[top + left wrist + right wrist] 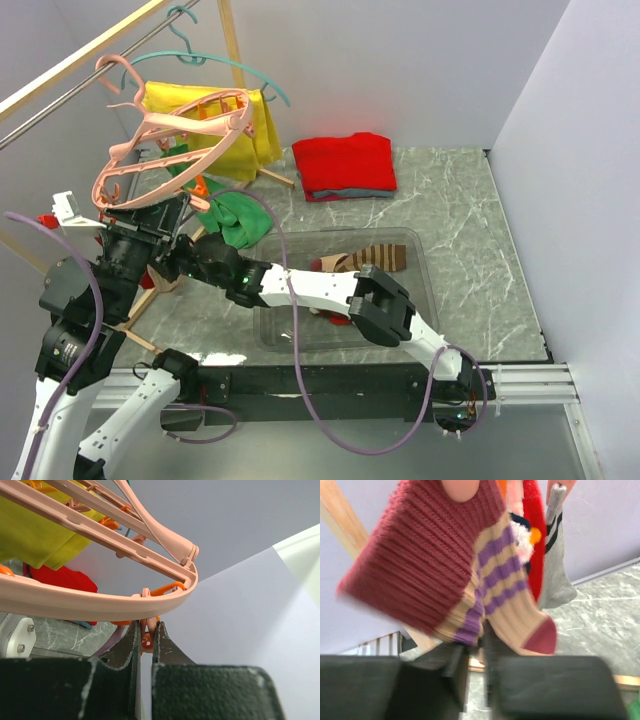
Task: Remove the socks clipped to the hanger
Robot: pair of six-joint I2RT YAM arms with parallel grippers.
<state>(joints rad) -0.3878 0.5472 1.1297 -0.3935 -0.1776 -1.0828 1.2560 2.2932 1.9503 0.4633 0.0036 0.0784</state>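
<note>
1. Furthest left, the left gripper (146, 630) is clamped shut on a small orange-pink clip (146, 640) just under the rim of the hanger (100, 607). The hanger dangles tilted from the wooden rack (70, 65). It looks like light, stiff plastic that is free to swing, so this hold probably steadies it.
2. Below the ring hang the socks: a striped sock (495, 590) nearest the right wrist camera, then a red sock (536, 540) and a grey sock (555, 575) behind it. All look soft, light and stretchy. The knit will likely stretch before a clip lets go, so a firm, straight downward pull seems best.
3. The right gripper (472, 652) has its fingers pinched nearly together on the striped sock's lower edge, as far as the wrist view shows. Taking more of the thick ribbing would make a slip less likely.
4. Rightward, the clear bin (300, 238) sits on the table (460, 220) with other socks inside, and its open top gives room for a drop.
5. The rack's legs and the yellow shirt (210, 125) crowd the left side, so the easier way out is to the right.
</note>
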